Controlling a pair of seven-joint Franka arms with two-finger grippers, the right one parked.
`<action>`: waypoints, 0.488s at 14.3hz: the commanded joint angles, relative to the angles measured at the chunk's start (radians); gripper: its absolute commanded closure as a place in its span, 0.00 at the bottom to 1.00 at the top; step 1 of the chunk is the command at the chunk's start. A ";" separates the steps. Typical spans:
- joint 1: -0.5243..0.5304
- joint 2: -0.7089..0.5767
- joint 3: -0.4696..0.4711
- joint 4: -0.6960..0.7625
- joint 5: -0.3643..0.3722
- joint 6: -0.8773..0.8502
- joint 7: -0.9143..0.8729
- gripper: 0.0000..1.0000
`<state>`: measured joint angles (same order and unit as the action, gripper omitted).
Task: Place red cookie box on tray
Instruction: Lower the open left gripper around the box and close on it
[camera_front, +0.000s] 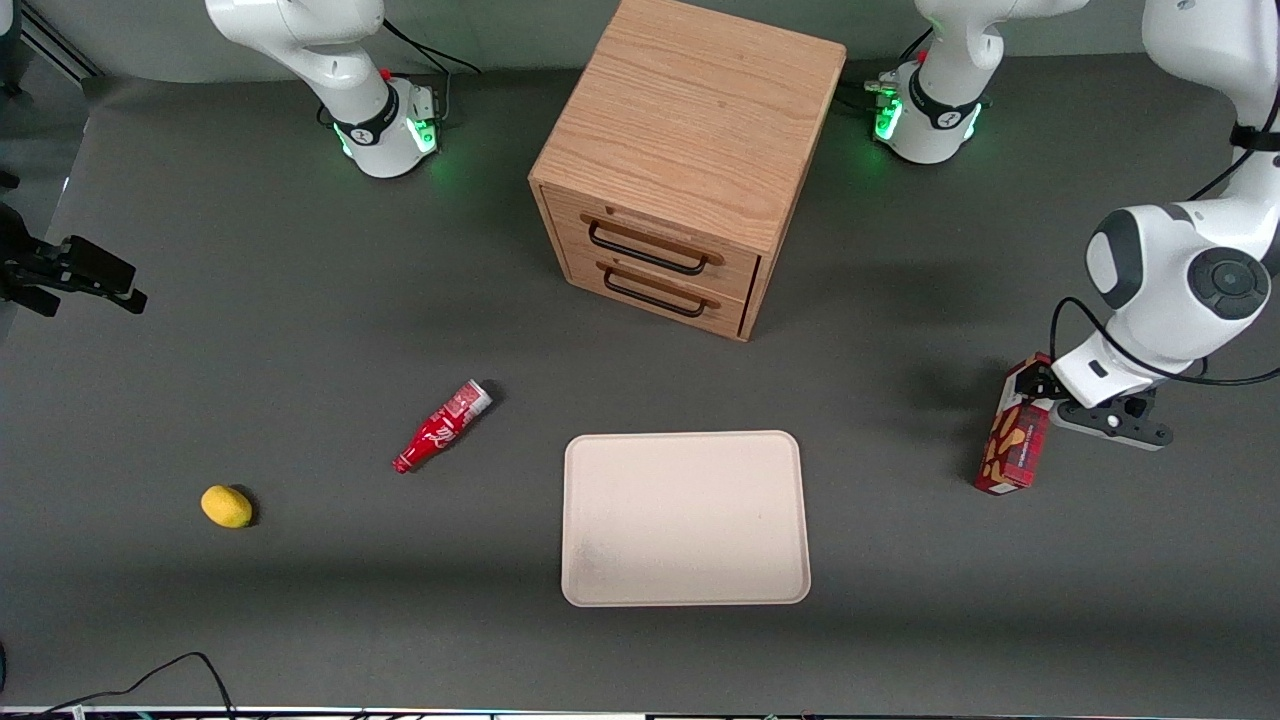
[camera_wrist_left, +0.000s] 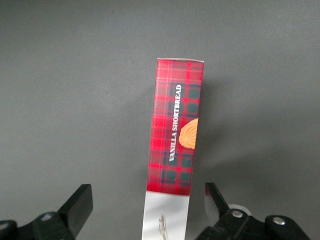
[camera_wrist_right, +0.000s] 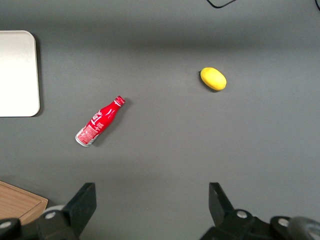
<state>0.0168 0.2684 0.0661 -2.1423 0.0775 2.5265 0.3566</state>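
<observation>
The red cookie box (camera_front: 1016, 438) stands on the bench toward the working arm's end, well apart from the tray (camera_front: 685, 518). The pincer (camera_wrist_left: 145, 205) straddles it, spread wide; it should close squarely on the narrow faces.

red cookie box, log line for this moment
stage: pre-grasp | hand: open, astride red cookie box | box: on table | tray: bare

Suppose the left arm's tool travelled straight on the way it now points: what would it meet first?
Probably the red cookie box: the tool hangs open over it, one finger on each side. Height above the box is unclear.
</observation>
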 joint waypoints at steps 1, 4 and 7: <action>-0.021 0.032 0.003 -0.011 -0.010 0.067 -0.005 0.00; -0.020 0.067 0.003 -0.011 -0.010 0.129 -0.002 0.00; -0.021 0.086 0.003 -0.011 -0.009 0.155 0.005 0.00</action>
<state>0.0063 0.3539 0.0626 -2.1462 0.0774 2.6599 0.3565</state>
